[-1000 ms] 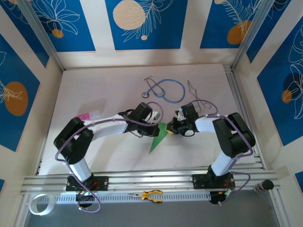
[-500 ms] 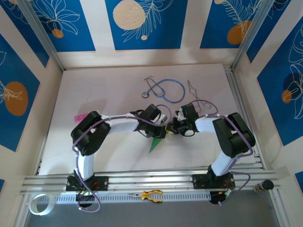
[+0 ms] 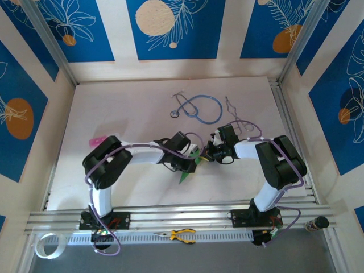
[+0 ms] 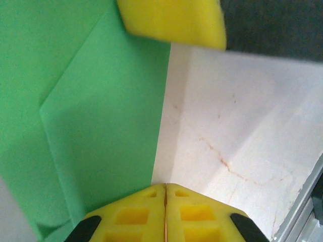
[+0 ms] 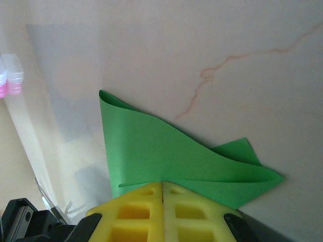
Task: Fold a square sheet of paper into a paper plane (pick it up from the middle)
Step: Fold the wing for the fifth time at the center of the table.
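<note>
Two grippers meet at mid-table. The right gripper (image 5: 162, 184) has its yellow fingers together, clamped on the folded green paper (image 5: 166, 151). The paper's matte layers fan out from the tips above the veined white table (image 5: 227, 30). The left gripper (image 4: 165, 187) also has its fingers together; the paper's straight edge ends just beside them, and contact is uncertain. In the top view, the paper's pointed end lies nearest the arm bases.
</note>
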